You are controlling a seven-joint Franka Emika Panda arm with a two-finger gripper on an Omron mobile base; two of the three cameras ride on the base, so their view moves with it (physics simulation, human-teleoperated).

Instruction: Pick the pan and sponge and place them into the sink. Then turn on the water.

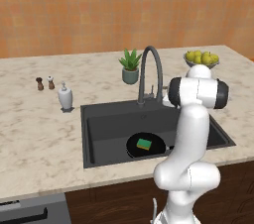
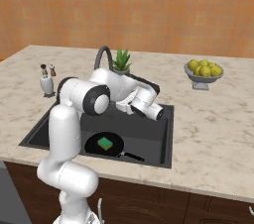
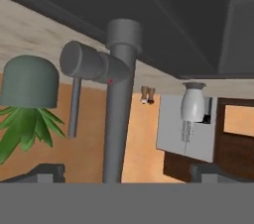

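Now, with the pan [image 1: 146,144] and sponge [image 1: 144,143] already resting in the sink [image 1: 99,134], the wide-open gripper [image 3: 124,168] faces the tap [image 3: 119,119], whose rigid, probably slick side lever [image 3: 87,64] looks the part to push.

The left base view looks forward and down from behind the arm's left, set well back — it takes in the whole counter [image 1: 34,134], the sink [image 1: 99,134] at centre and the orange wall behind. The right base view faces the same way from the arm's right, at about the same distance, with the sink [image 2: 163,139] seen from the other side. Both share the tap [image 1: 149,69], the plant [image 1: 130,67], the fruit bowl [image 1: 201,60] and the soap dispenser [image 1: 65,96]. The hand view sits very close to the tap [image 3: 119,114] and is rolled upside down — the plant [image 3: 27,94] and dispenser [image 3: 192,104] hang inverted.
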